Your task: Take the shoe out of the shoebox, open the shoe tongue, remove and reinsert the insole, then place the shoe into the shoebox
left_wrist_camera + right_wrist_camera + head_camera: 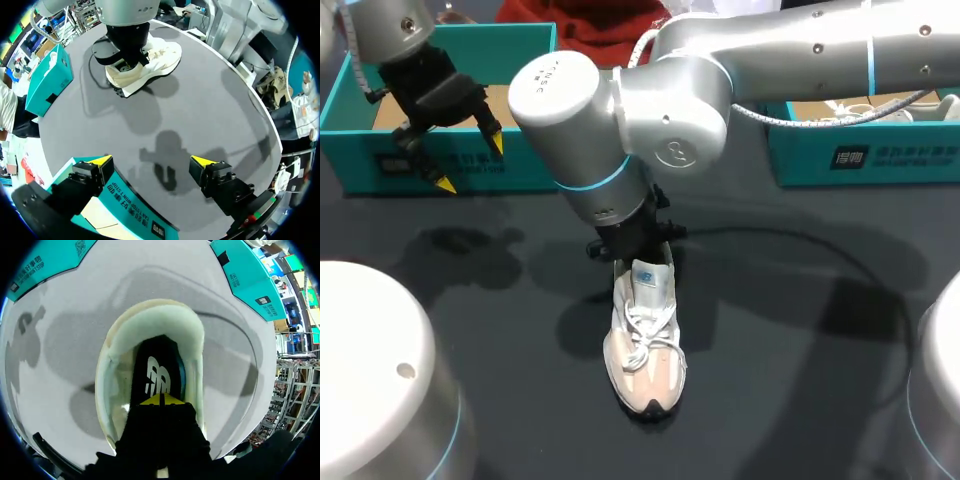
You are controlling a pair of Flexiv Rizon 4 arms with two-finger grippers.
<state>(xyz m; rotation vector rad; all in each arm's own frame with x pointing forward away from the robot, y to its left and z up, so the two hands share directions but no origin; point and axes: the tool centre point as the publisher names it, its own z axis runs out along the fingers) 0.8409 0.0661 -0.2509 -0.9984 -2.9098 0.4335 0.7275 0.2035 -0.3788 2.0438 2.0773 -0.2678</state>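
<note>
Head view: shoe (645, 345) on surface (800, 330). Right end effector (160, 400), tips together, inside it, likely seating insole (157, 372). Left end effector (470, 163) apart, parked clear.

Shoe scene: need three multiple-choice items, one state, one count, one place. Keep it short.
1. The left pincer is:
A. open and empty
B. shut on a lace
C. shut on the insole

2. How many teal shoeboxes are on the table?
A. one
B. three
C. two

3. The shoe is:
A. inside a shoebox
B. on the table, out of both boxes
C. held up by the left pincer

Answers:
1 A: its yellow tips stand wide apart with nothing between them.
2 C: the head view shows one at each far side.
3 B: its sole rests on the dark tabletop, nearer than both boxes.
</note>
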